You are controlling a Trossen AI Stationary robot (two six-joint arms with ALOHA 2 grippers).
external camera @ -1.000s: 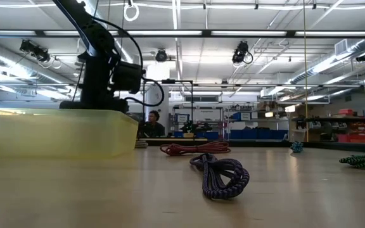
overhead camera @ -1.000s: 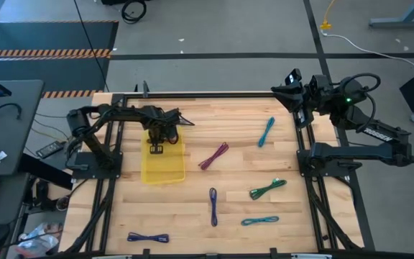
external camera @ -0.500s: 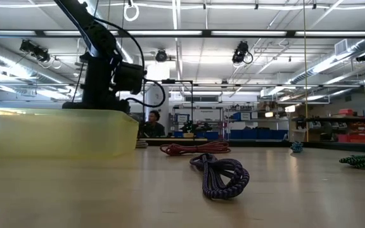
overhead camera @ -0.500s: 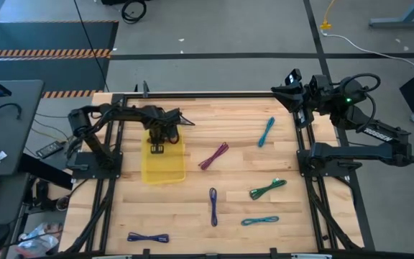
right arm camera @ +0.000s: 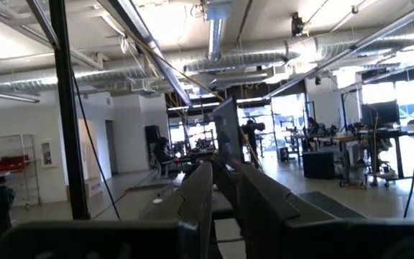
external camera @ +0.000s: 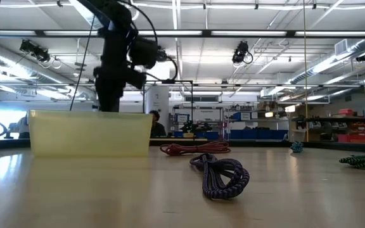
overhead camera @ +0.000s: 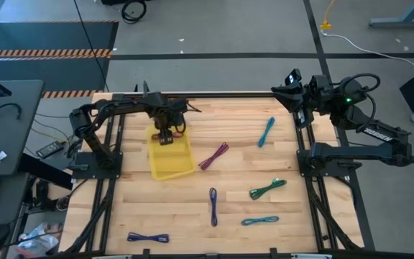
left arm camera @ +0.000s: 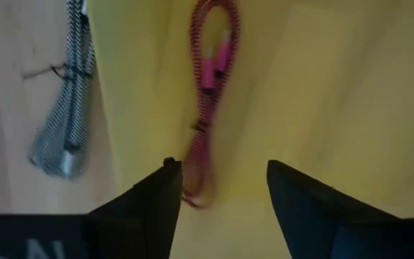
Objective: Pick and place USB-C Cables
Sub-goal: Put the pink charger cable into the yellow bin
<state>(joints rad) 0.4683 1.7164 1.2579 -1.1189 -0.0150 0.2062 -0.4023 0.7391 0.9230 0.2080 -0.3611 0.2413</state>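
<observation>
Currently, left claw [overhead camera: 165, 135] hangs over the far end of the yellow tray [overhead camera: 178, 167], fingers spread, nothing in them. Left wrist view: pink cable [left arm camera: 208, 101] lies inside the tray between the fingers; grey cable [left arm camera: 67, 122] lies on the counter [overhead camera: 192, 230] just outside the tray wall. Moving right across the counter: dark blue cable [overhead camera: 148, 237], purple cable [overhead camera: 213, 206], maroon cable [overhead camera: 213, 155], green cable [overhead camera: 267, 189], teal cable [overhead camera: 259, 220], light blue cable [overhead camera: 266, 132]. Right claw [overhead camera: 290, 88] waits at the far right corner; it is empty; whether it is open or closed cannot be told.
</observation>
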